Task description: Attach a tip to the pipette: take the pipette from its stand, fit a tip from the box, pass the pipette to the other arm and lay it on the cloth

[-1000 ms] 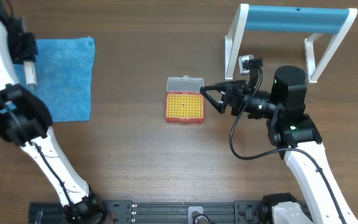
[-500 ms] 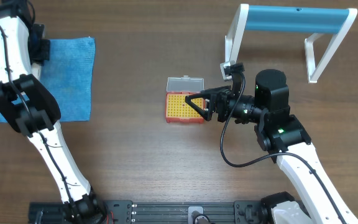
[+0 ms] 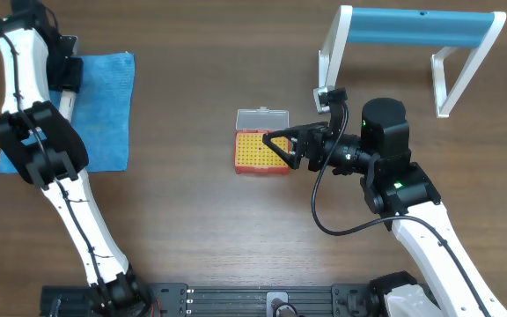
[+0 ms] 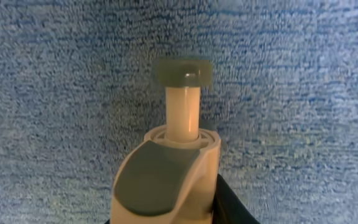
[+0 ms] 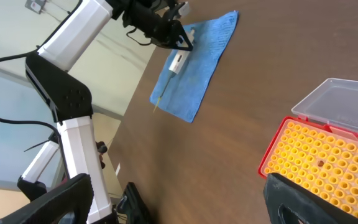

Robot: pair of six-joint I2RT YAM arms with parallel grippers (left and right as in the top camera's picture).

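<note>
Left wrist view is showing the white-and-grey plastic pipette, clamped firmly in the left gripper, blue terry cloth just beneath; laying-down is seemingly underway, next needing lowering, then releasing.

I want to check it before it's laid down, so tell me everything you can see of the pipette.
The pipette looks like white plastic, with a grey plunger button on a pale stem and a grey thumb lever below it. A thin yellowish tip is fitted at its far end. The left gripper holds its body, tilted, tip low over the blue cloth. Whether the tip touches the cloth cannot be told.
</note>
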